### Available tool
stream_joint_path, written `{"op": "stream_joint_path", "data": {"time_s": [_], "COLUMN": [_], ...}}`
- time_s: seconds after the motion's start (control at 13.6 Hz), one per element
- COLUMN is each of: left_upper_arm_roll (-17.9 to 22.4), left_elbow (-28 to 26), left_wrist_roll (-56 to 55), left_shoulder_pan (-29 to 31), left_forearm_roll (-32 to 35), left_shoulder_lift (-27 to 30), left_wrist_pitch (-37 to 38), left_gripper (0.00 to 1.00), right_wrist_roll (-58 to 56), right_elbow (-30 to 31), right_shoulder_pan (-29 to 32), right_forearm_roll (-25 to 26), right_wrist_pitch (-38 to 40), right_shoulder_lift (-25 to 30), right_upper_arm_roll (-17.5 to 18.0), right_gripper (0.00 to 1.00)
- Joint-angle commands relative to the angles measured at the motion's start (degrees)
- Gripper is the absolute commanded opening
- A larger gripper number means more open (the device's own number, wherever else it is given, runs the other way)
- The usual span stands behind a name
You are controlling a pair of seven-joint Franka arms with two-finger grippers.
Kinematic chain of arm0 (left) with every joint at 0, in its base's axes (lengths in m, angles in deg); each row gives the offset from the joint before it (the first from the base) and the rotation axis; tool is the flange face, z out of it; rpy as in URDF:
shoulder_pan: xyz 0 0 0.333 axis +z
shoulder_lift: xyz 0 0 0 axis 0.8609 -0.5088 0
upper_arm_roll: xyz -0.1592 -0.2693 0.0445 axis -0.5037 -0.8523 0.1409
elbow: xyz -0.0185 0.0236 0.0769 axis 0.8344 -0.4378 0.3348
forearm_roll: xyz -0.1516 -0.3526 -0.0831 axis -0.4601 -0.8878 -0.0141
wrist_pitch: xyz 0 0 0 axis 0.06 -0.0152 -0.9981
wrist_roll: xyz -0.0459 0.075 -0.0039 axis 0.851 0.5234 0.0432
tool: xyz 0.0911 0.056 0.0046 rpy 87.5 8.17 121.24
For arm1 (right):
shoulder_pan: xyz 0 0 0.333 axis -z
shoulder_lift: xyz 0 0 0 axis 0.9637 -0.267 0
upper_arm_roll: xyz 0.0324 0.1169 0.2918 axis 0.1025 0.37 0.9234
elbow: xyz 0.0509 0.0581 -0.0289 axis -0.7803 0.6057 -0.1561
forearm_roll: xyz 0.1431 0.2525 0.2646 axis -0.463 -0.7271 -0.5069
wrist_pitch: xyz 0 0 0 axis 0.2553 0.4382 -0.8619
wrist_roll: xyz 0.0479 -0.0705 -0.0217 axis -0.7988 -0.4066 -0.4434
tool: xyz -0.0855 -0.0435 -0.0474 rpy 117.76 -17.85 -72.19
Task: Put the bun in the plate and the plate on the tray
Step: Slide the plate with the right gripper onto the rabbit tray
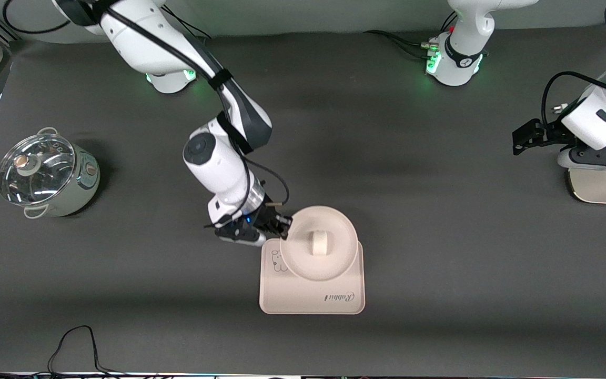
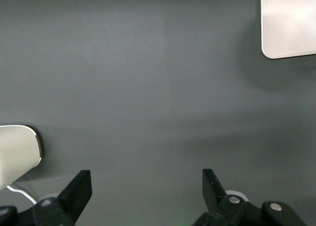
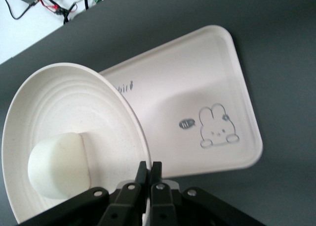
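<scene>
The round cream plate (image 1: 334, 223) is over the end of the rectangular tray (image 1: 308, 300) farther from the front camera, overhanging the tray's edge. The bun (image 1: 319, 243) sits in the plate's middle. My right gripper (image 1: 284, 223) is shut on the plate's rim on the side toward the right arm's end. In the right wrist view the fingers (image 3: 149, 169) pinch the rim of the plate (image 3: 74, 102), with the bun (image 3: 57, 164) inside and the tray (image 3: 197, 87) with its rabbit drawing below. The plate is held clear of the tray. My left gripper (image 2: 147, 179) waits open over bare table at the left arm's end.
A pale green pot with a glass lid (image 1: 45, 176) stands at the right arm's end of the table. A cream object (image 1: 603, 184) lies under the left arm. The left wrist view shows a corner of the tray (image 2: 289, 28).
</scene>
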Motion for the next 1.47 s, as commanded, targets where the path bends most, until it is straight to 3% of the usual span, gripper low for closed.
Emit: {"op": "stream_joint_path", "data": {"time_s": [0.0,0.59,1.03,1.18,1.32,1.4], "left_upper_arm_roll": [0.04,0.04,0.12,0.12,0.12,0.12], "left_elbow": [0.42,0.5,0.5,0.5,0.5,0.5], "left_wrist_roll": [-0.51,-0.51,-0.51,-0.51,-0.51,-0.51], "left_shoulder_pan": [0.1,0.1,0.19,0.1,0.19,0.19], "left_forearm_roll": [-0.73,-1.52,-1.52,-1.52,-1.52,-1.52], "left_shoulder_lift": [-0.14,-0.32,-0.32,-0.32,-0.32,-0.32], "left_wrist_pitch": [-0.36,-0.45,-0.45,-0.45,-0.45,-0.45], "left_gripper": [1.0,1.0,1.0,1.0,1.0,1.0], "right_wrist_roll": [-1.28,-1.19,-1.19,-1.19,-0.93,-0.84], "right_elbow": [-13.22,-14.48,-14.04,-14.04,-14.13,-14.21], "right_shoulder_pan": [0.79,1.14,1.06,1.06,1.14,1.14], "right_forearm_roll": [-1.04,-0.95,-0.95,-1.12,-1.13,-1.13], "right_wrist_pitch": [2.19,-2.46,-3.78,-3.79,-3.7,-3.26], "right_shoulder_lift": [-9.49,-17.06,-19.44,-19.8,-19.36,-18.92], "right_upper_arm_roll": [0.04,-0.05,-0.05,-0.05,-0.05,-0.05], "right_gripper": [0.0,0.0,0.01,0.26,0.91,1.0]}}
